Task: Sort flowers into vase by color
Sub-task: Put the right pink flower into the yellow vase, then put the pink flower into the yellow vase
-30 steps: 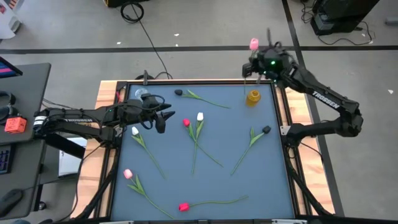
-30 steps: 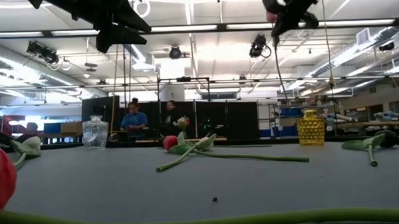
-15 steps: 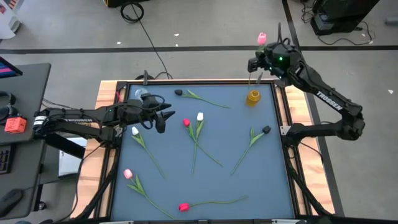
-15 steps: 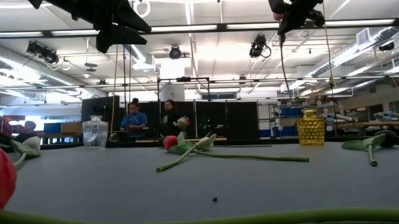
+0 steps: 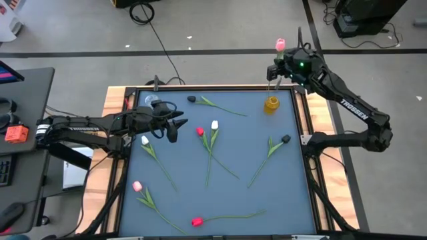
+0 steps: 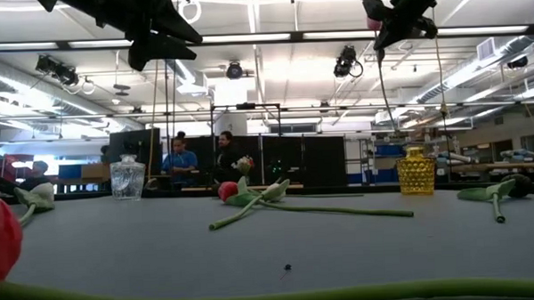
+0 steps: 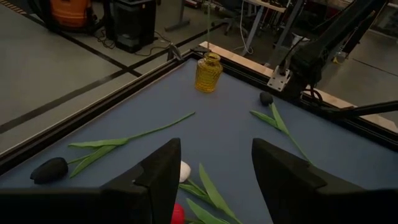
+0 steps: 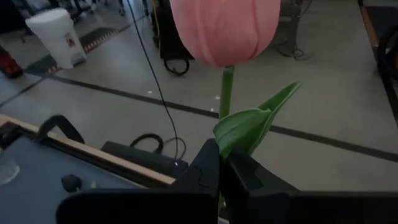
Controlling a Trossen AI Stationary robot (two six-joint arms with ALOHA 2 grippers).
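Observation:
My right gripper (image 5: 288, 65) (image 6: 391, 16) is high over the table's far right corner, shut on a pink tulip (image 5: 280, 45) (image 8: 225, 28). The tulip's thin stem (image 6: 385, 75) hangs toward the yellow vase (image 5: 271, 104) (image 6: 416, 171) (image 7: 208, 73). My left gripper (image 5: 175, 125) (image 7: 214, 180) hovers open above the far left part of the table, beside a red tulip (image 5: 199, 131) and a white tulip (image 5: 214, 125). A clear glass vase (image 5: 152, 101) (image 6: 127, 178) stands near the far left corner. Other tulips lie flat on the mat. My right gripper pinches the pink tulip's stem (image 8: 227, 87) between its two fingers (image 8: 205, 171), just below the leaf and the bud. The fingers lie across the stem. The tulip is lifted clear and upright, bud above the fingers, long stem hanging below them over the yellow vase.
More tulips lie on the blue mat: dark (image 5: 192, 99), white (image 5: 145, 140), pink (image 5: 137, 187), red (image 5: 197, 221) and dark (image 5: 285, 139). Wooden borders (image 5: 321, 113) edge the table. People stand in the room behind (image 6: 180, 160).
My right gripper, still shut on the pink tulip, has shifted a little toward the table's right and far edge. The hanging stem has moved with it, closer to the yellow vase.

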